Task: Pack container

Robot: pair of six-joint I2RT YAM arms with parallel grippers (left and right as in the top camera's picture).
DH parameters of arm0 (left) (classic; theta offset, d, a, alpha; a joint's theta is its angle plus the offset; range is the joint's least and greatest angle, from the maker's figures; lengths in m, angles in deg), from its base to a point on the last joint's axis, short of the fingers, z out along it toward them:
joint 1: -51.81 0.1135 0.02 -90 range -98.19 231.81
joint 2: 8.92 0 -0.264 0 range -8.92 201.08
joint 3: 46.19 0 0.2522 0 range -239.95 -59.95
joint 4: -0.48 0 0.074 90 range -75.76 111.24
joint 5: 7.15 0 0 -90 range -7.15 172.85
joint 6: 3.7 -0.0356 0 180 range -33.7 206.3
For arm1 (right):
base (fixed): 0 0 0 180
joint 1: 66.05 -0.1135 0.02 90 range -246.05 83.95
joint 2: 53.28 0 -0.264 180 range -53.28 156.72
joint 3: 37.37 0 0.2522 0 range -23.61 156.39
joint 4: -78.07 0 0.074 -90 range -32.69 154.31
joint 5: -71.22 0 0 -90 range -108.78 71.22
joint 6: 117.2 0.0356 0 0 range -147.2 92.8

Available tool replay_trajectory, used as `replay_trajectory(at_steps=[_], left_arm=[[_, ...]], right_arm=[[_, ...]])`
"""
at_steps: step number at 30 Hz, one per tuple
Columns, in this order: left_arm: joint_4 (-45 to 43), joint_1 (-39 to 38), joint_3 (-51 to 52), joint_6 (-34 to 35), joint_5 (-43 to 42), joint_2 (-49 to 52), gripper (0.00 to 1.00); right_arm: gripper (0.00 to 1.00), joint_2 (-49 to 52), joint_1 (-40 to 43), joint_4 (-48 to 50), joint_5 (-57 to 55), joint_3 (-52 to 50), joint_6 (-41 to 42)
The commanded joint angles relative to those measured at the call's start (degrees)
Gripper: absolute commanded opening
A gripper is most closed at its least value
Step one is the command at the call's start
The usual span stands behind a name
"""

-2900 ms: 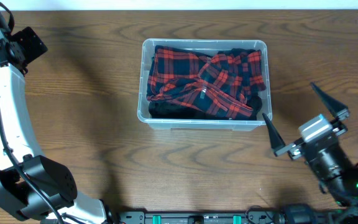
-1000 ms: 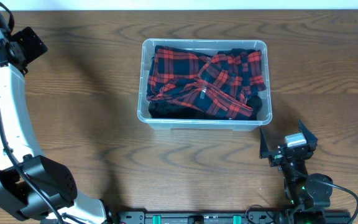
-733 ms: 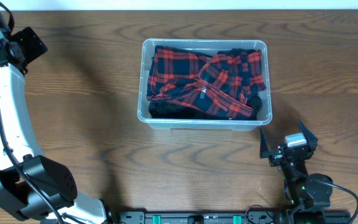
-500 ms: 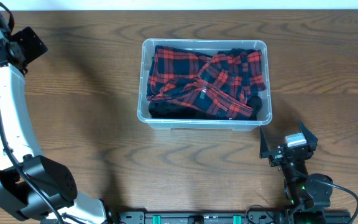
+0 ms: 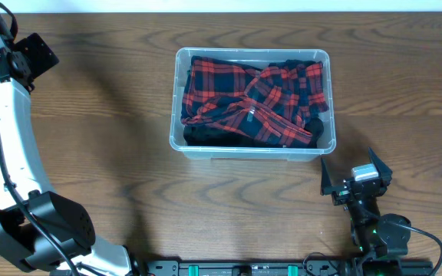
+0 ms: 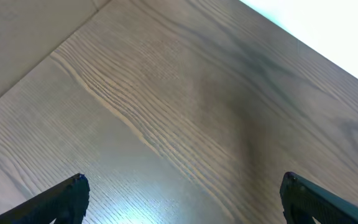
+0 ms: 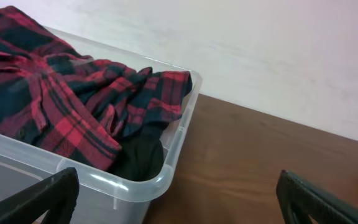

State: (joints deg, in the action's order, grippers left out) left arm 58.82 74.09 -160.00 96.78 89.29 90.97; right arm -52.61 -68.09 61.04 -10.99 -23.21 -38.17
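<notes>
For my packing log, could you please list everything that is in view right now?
container: one, clear, mid-table
shirt: one, red and black plaid, crumpled in the container
dark cloth: number unclear, black, under the shirt
table: one, brown wood
left arm: one, white, at the left edge
right arm: one, black, near edge, right of the container
left claw: one, black, open over bare table
right claw: one, black, open, empty

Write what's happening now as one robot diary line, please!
container: on table, red plaid shirt and dark clothes inside | left gripper: open, empty, over table | right gripper: open, empty, near container
</notes>
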Motion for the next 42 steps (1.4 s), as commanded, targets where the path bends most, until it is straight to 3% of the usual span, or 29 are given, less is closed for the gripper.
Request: replay_trajectory(at_steps=[1,10,27,31,42], left_arm=[[0.0,-0.66,0.61,-0.17,0.7,0.04,0.98],[0.59,-3.13,2.84,-0.2,0.7,0.02,0.98],[12.59,-10.14,6.78,-0.15,0.52,-5.84,0.98],[7.67,-10.25,18.58,1.75,-1.55,-13.9,0.98],[-23.96,-10.25,63.04,4.02,-4.72,-44.02,0.98]], right_arm=[[0.99,-0.35,0.37,-0.31,-0.5,-0.09,0.63],[0.99,-0.35,0.37,-0.31,-0.5,-0.09,0.63],[0.99,-0.35,0.37,-0.31,-0.5,-0.09,0.63],[0.99,-0.35,0.37,-0.31,-0.5,-0.09,0.66],[0.99,-0.35,0.37,-0.31,-0.5,-0.09,0.63]])
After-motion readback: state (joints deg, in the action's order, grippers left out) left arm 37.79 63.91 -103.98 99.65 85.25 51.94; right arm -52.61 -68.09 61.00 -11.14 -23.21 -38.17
